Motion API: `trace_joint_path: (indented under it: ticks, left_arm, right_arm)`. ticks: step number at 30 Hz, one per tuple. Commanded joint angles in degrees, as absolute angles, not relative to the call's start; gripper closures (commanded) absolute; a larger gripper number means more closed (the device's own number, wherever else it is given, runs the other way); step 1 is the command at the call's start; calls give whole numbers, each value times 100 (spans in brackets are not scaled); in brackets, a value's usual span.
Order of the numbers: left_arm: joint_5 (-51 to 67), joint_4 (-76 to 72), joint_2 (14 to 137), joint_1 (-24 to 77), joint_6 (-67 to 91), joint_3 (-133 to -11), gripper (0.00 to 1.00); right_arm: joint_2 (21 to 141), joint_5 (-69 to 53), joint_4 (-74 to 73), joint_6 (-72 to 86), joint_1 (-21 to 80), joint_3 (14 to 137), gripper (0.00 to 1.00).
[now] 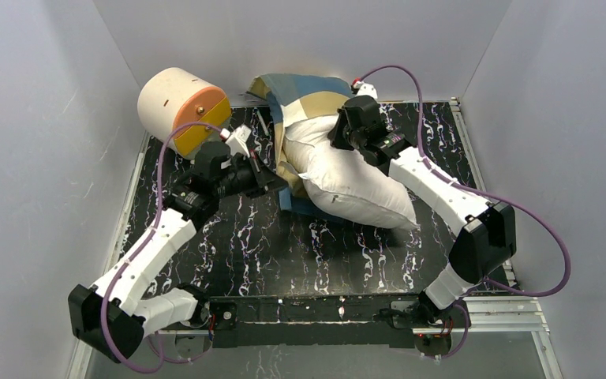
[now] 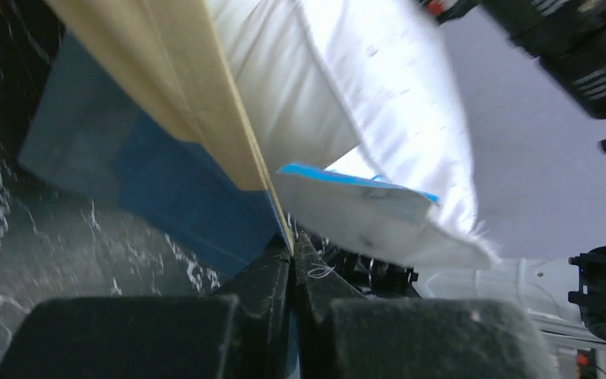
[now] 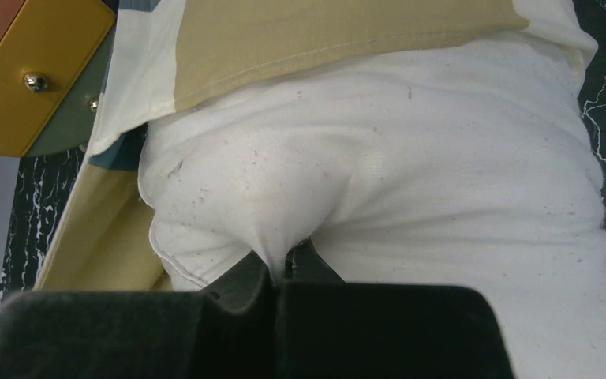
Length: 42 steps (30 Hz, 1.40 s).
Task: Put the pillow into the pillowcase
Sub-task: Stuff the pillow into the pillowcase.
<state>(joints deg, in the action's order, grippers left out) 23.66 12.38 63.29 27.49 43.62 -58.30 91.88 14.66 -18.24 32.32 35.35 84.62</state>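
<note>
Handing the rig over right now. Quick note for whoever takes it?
Left gripper: jaws shut on the pillowcase edge, at its open end.
Right gripper: jaws shut on a pinch of the pillow.
Done: the pillow's far end is inside the pillowcase.
Left: most of the pillow sticks out toward the near right of the table; the pillowcase has to come over the rest.

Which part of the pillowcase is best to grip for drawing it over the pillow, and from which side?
The pillowcase hem beside the pillow, approached from the left, well above the table. There it is a thin loose tan flap clear of the stuffing, so it pinches flat; the left gripper is shut on it there.
</note>
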Motion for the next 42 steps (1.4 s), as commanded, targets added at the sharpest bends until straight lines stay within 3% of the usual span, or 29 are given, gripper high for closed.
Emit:
trace_joint_path:
  ticks: [1,13,15,20,27,30,33,38,42]
  left_arm:
    - [3154,1501,5981,2813,5189,-5022,100]
    - [2899,1965,4818,2830,5249,-4076,100]
    - [2573,2408,4763,2830,4886,-4242,92]
    - [1955,3328,5116,2830,3912,-4903,61]
    - [1151,3889,6278,3174,2102,-6503,44]
    - [969,3716,6598,3599,1292,-7007,37]
    - [870,3394,6894,4100,516,-7237,32]
    - [418,2893,7430,4799,-417,-7373,21]
    - [-404,3026,8230,5713,-1091,-7876,19]
  right_arm:
    - [9091,1801,-940,3005,3457,8894,99]
    - [9109,-454,-336,3216,3520,7970,99]
    - [9076,-915,-479,3119,3533,7885,99]
    - [8779,-1293,-1722,2718,3523,7867,70]
    - [7544,-831,-1983,2575,3332,7272,24]
    - [7225,-446,-2241,2593,3115,7243,12]
    - [7013,-36,-2614,2590,2806,7228,2]
    - [6811,109,-3097,2796,2130,6938,1]
    - [6524,-228,-2949,2979,1597,6357,1]
